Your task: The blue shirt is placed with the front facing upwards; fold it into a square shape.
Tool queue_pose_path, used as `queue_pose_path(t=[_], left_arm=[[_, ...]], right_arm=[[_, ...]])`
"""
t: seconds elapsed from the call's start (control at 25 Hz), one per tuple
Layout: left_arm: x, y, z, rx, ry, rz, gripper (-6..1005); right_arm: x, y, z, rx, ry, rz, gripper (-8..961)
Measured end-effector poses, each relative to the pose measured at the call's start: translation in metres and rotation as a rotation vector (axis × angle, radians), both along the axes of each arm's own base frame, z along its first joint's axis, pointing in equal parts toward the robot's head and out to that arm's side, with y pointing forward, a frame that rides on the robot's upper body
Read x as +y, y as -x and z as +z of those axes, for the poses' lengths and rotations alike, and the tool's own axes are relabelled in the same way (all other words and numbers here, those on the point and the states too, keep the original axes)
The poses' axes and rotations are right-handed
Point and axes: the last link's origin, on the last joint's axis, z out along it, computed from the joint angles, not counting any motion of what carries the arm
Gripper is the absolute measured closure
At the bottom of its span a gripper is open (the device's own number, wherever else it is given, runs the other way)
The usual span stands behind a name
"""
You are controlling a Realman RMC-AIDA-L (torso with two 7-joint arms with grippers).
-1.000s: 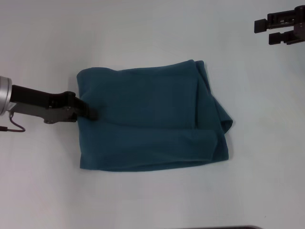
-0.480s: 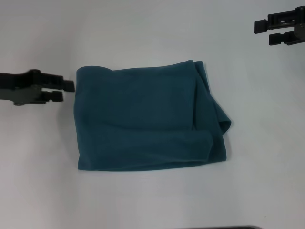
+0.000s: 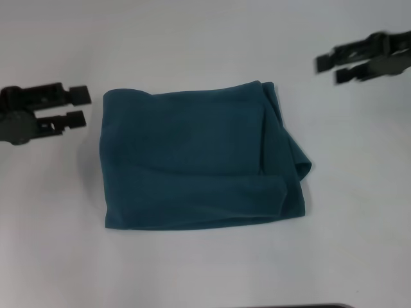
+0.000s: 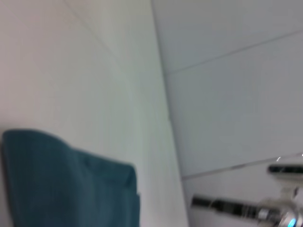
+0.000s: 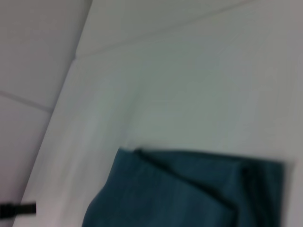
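Blue shirt (image 3: 199, 157) folded square, plain; left gripper (image 3: 80, 107), right gripper (image 3: 327, 69) apart, fingers parted.

Folded shirt between two claws

The blue shirt (image 3: 199, 160) lies on the table (image 3: 205, 38), just right of the left gripper (image 3: 79, 107) and well apart, nearer and leftward, from the right gripper (image 3: 329, 69).

The dark teal-blue cotton shirt (image 3: 199, 160) is laid flat, folded into a roughly square bundle with its plain side upward; loose, rumpled folds are gathered along its right edge.
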Motion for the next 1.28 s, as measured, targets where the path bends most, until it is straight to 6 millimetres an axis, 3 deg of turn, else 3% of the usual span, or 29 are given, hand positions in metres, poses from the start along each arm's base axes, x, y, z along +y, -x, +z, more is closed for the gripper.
queue_pose_path(t=[0.24, 0.52, 0.72, 1.28], left_arm=[[-0.008, 0.007, 0.014, -0.078, -0.086, 0.032, 265], [-0.013, 0.011, 0.009, -0.103, -0.087, 0.042, 266], [-0.013, 0.011, 0.004, -0.113, -0.089, 0.034, 265], [-0.011, 0.014, -0.001, -0.117, -0.104, 0.048, 266]], right_arm=[[-0.004, 0.016, -0.036, -0.016, 0.122, 0.027, 86], [-0.018, 0.019, -0.063, -0.027, 0.268, 0.017, 86], [-0.027, 0.018, -0.075, -0.013, 0.312, -0.001, 86], [-0.028, 0.016, -0.098, -0.058, 0.297, -0.026, 86]])
